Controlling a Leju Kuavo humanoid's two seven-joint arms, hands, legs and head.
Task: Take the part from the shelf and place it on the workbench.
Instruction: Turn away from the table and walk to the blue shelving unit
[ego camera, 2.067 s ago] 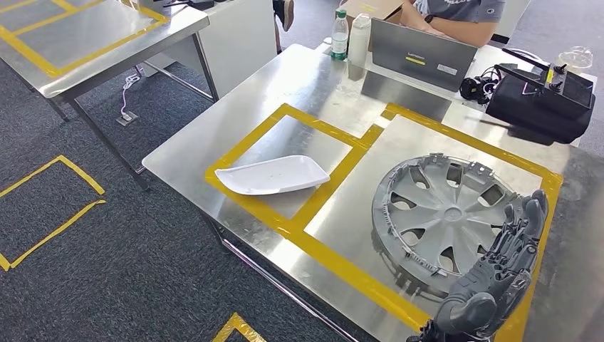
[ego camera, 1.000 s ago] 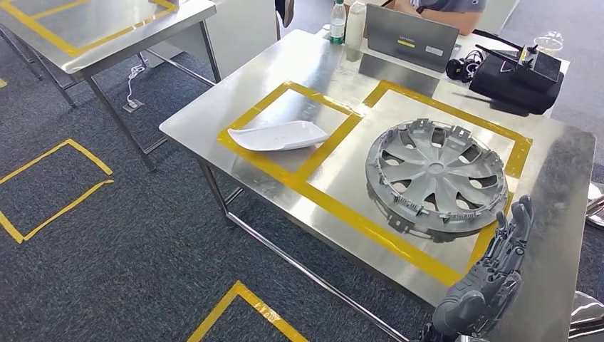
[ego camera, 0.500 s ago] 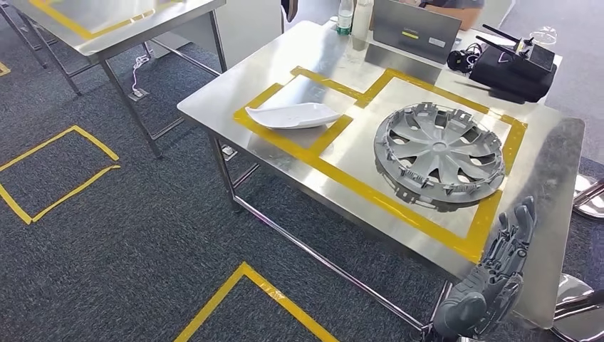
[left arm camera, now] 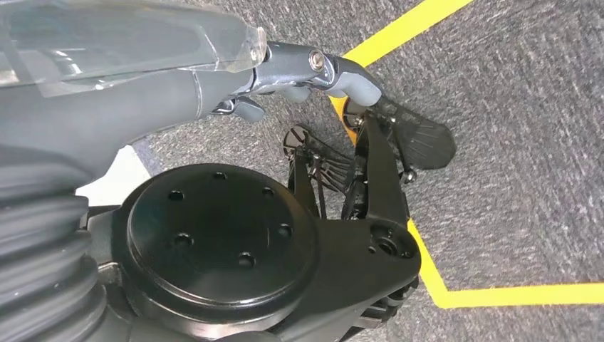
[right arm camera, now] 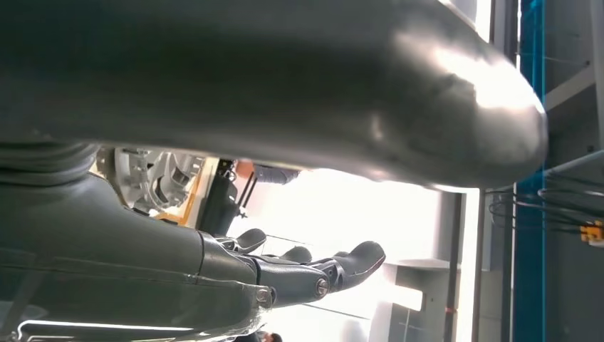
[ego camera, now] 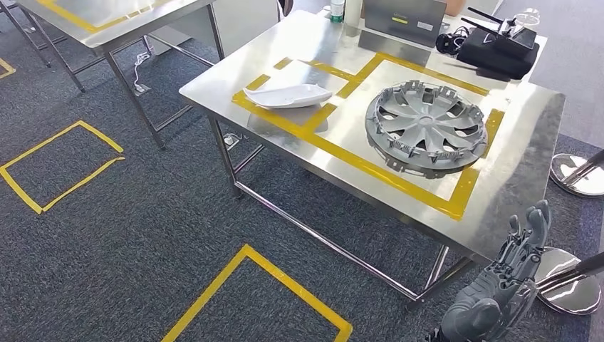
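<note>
The right hand (ego camera: 498,292) sits in the lower right of the head view, fingers spread and extended upward, holding nothing; it hangs just off the near right corner of the workbench (ego camera: 520,171), over the carpet. In the right wrist view its fingers (right arm camera: 335,267) stretch out straight, apart and empty. The left hand (left arm camera: 313,75) appears in the left wrist view, its fingers reaching over the grey carpet and a yellow tape line (left arm camera: 420,18) with nothing in them.

Outward from the right hand, the grey wheel cover (ego camera: 426,126), the part, lies flat on the workbench inside the larger of 2 yellow-taped rectangles (ego camera: 399,182), in the upper right of the frame. The smaller taped box to its left holds a white curved tray-like piece (ego camera: 287,95). Neither piece holds anything. At the far edge of the bench stand a laptop (ego camera: 403,14) and a black remote controller (ego camera: 498,44). A second steel table (ego camera: 107,21) fills the upper left.

Compared with 0.5 s ago, the whole picture has shifted: the workbench now lies higher and further away in the frame, more floor shows, and the hand is clear of the bench edge. The wheel cover and white piece keep their places on the bench.
</note>
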